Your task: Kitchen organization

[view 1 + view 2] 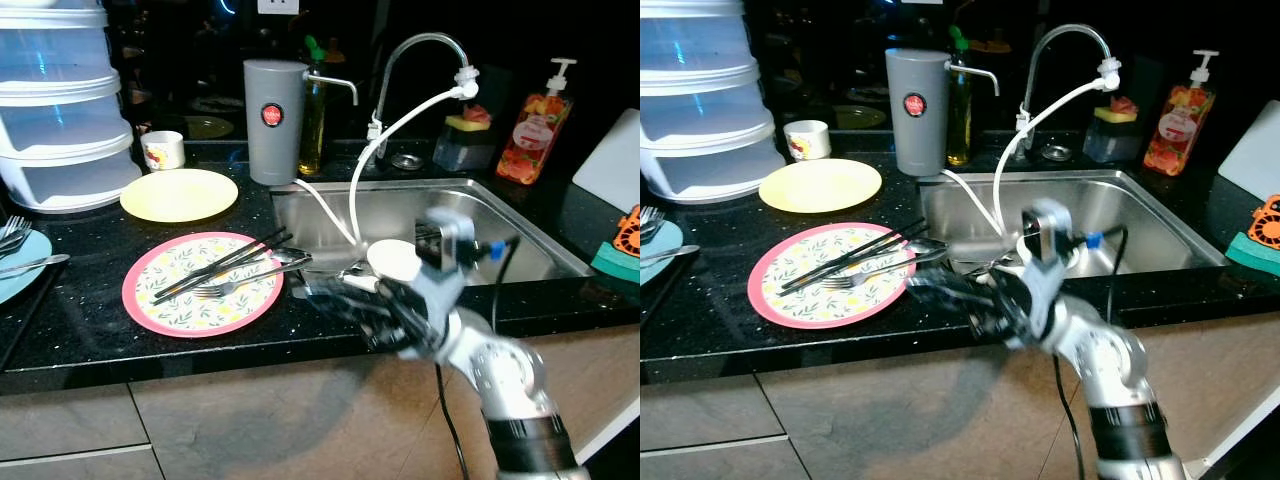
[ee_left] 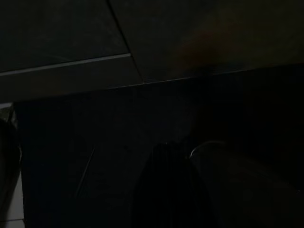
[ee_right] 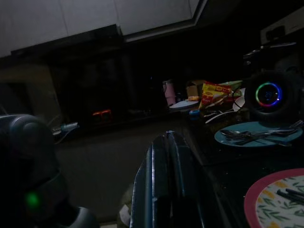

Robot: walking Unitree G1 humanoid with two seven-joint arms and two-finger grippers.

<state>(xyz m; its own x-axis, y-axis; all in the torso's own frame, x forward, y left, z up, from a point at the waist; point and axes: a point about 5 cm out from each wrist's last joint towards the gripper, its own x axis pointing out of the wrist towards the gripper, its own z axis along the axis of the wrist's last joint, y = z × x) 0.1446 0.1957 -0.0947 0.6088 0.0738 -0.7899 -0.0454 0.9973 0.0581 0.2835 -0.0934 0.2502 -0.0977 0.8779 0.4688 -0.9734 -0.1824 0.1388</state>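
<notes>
While the left gripper [image 2: 168, 190] hangs in shadow, fingers together, the right gripper [image 1: 325, 293] hovers blurred over the countertop's [image 1: 80, 330] front edge beside the sink [image 1: 520, 235], fingers pressed together on nothing. Just beside its tips, the pink floral plate [image 1: 165, 300] carries chopsticks [image 1: 215, 265] and a fork [image 1: 235, 287].

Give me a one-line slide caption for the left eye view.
Right end effector reaches toward the round pink floral plate holding black chopsticks and a silver fork, beside the steel sink.
</notes>
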